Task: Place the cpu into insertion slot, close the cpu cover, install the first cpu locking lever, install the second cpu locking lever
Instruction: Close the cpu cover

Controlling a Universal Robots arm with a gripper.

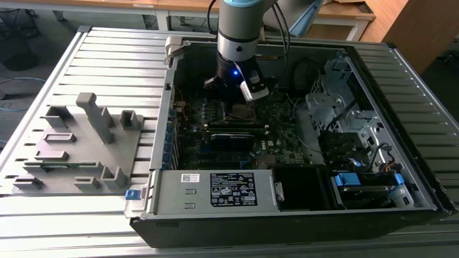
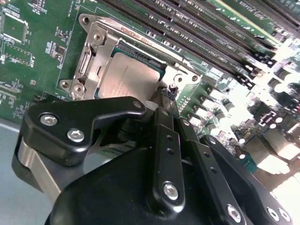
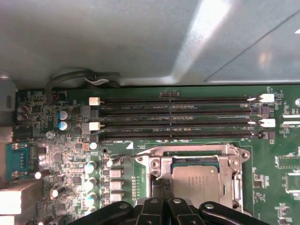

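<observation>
While the arm (image 1: 237, 32) stood down inside the open computer case (image 1: 401, 161), fingers (image 2: 165, 101): drawn together tip to tip, with no gap between them in the second wrist view.
hold: whether anything was pinched between the tips could not be told.
contact: the tips sat at the socket's edge, touching or just beside a corner of the cpu cover (image 2: 98, 61); which of the two could not be told.
cpu (image 2: 129, 77): lay flat in the insertion slot (image 3: 195, 162), just ahead of the fingers, its dull grey top showing.
cpu cover: lay down flat, framing the cpu on all sides.
memory slots (image 3: 178, 117): long and black, beyond the socket from the fingers.
tabletop (image 1: 72, 226): slatted metal, carrying the case and a grey fixture block (image 1: 86, 140) well apart from the fingers.
</observation>
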